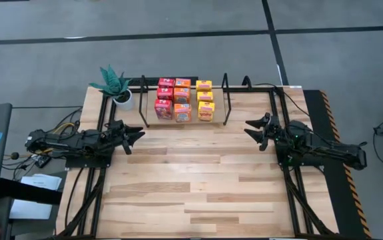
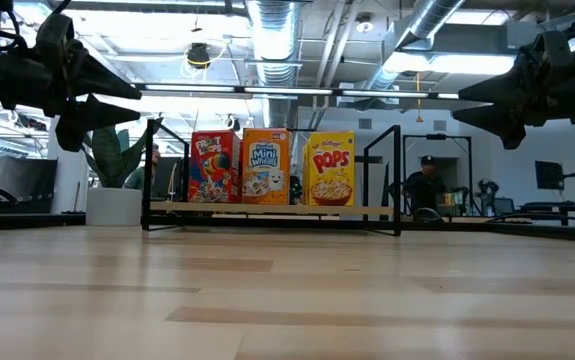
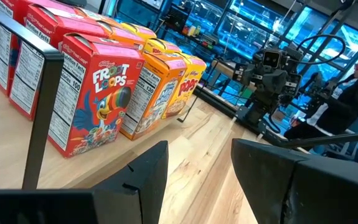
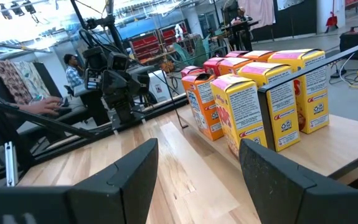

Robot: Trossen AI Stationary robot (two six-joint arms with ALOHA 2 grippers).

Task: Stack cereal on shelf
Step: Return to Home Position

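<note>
red, orange and yellow cereal [image 1: 182, 99]: nine boxes are standing upright on the shelf [image 1: 226, 100] in three columns of three. the red boxes [image 1: 164, 97] are sitting at 9 o'clock, the orange boxes [image 1: 182, 113] in the middle and the yellow boxes [image 1: 205, 98] at 3 o'clock. the shelf is resting at the 12 o'clock edge of the wooden table [image 1: 198, 187]. a potted plant [image 1: 116, 85] is standing just beside its 9 o'clock end. the left gripper [image 1: 136, 139] is hovering at the table's 9 o'clock side, fingers spread and holding nothing. the right gripper [image 1: 249, 128] is hovering at 3 o'clock, likewise spread and holding nothing.
</note>
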